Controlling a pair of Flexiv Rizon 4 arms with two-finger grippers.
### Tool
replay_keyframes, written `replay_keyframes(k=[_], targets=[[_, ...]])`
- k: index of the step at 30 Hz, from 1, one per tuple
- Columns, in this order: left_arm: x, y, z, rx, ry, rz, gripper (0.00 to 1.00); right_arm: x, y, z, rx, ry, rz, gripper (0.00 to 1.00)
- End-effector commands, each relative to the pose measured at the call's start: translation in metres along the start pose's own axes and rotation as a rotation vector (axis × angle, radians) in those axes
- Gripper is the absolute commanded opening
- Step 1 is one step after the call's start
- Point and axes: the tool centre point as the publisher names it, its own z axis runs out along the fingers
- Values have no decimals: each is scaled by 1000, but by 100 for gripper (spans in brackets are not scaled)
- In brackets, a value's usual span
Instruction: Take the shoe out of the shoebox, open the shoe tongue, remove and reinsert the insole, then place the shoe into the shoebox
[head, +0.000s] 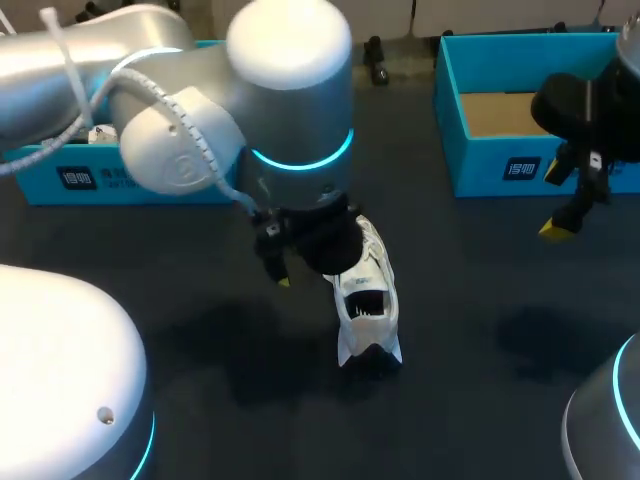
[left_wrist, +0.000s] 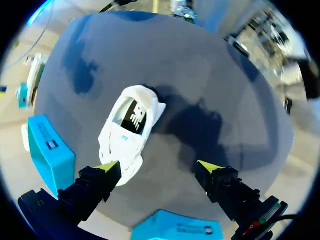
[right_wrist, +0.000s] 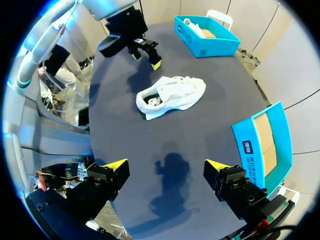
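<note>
A white sneaker (head: 367, 297) stands upright on the dark table, its opening showing a black insole. My left gripper (head: 300, 263) hovers just above its toe end. In the left wrist view the left gripper (left_wrist: 157, 168) is open, with the sneaker (left_wrist: 129, 131) ahead of one finger and nothing between the fingers. My right gripper (head: 565, 225) hangs open in front of the empty blue shoebox (head: 500, 160), well away from the sneaker (right_wrist: 171, 95). The right gripper (right_wrist: 167, 165) holds nothing over bare table.
A second blue box (head: 120, 180) stands at the back left, partly hidden by my left arm; something white shows inside the second blue box (right_wrist: 205, 36). The empty shoebox (right_wrist: 265, 140) sits beside my right gripper. Bare table surrounds the sneaker.
</note>
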Motion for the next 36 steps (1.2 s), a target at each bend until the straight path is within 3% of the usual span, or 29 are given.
replay_keyframes(k=[1,7,9,11,18,21,22,36], targets=[[-10,-10,-1,-3,102,-333,100,-2,1,1,4,3,1,100],[0,-15,-1,70,69,-546,100,-2,1,1,4,3,1,100],[1,-17,0,40,47,-650,100,-2,1,1,4,3,1,100],[3,-18,0,68,56,-734,100,-2,1,1,4,3,1,100],[20,-38,-8,-51,-43,-1018,100,-2,1,1,4,3,1,100],[21,-43,-6,-63,25,-1126,100,-2,1,1,4,3,1,100],[20,-45,-4,-104,49,-1201,100,-2,1,1,4,3,1,100],[20,-45,-4,-104,49,-1201,100,-2,1,1,4,3,1,100]])
